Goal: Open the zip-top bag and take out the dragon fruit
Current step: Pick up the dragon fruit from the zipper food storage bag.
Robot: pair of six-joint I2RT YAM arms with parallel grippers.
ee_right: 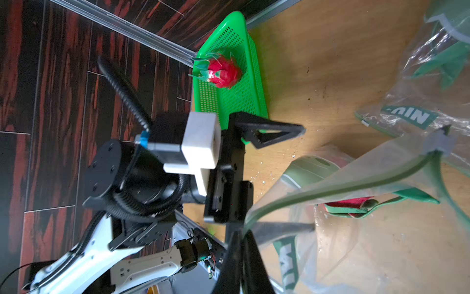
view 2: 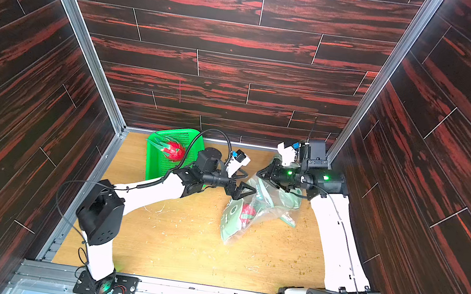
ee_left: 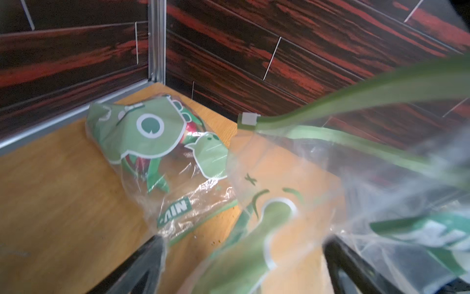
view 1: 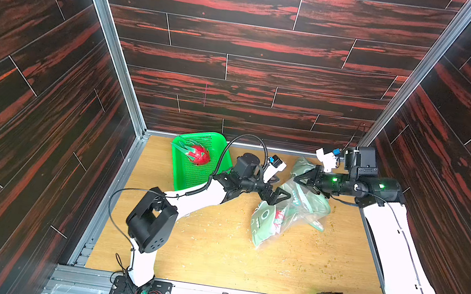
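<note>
A clear zip-top bag (view 1: 266,226) (view 2: 232,223) with green print lies right of centre, its mouth spread wide. A red dragon fruit (view 1: 279,216) (ee_right: 348,203) shows inside it. My right gripper (view 1: 298,179) (ee_right: 241,236) is shut on the bag's green zip rim (ee_right: 330,188). The left gripper (view 1: 278,196) (ee_left: 243,239) stands open at the mouth; one of its fingers (ee_right: 269,131) is outside the bag, while the other shows through the plastic. Another dragon fruit (view 1: 199,155) (view 2: 175,150) (ee_right: 223,72) lies in the green basket (view 1: 191,179).
A second printed bag (view 1: 304,166) (ee_left: 137,127) lies toward the back right corner with red fruit showing through it. The basket stands against the back wall, left of the arms. Crumbs dot the wooden floor (view 1: 211,255). Dark panelled walls close in three sides.
</note>
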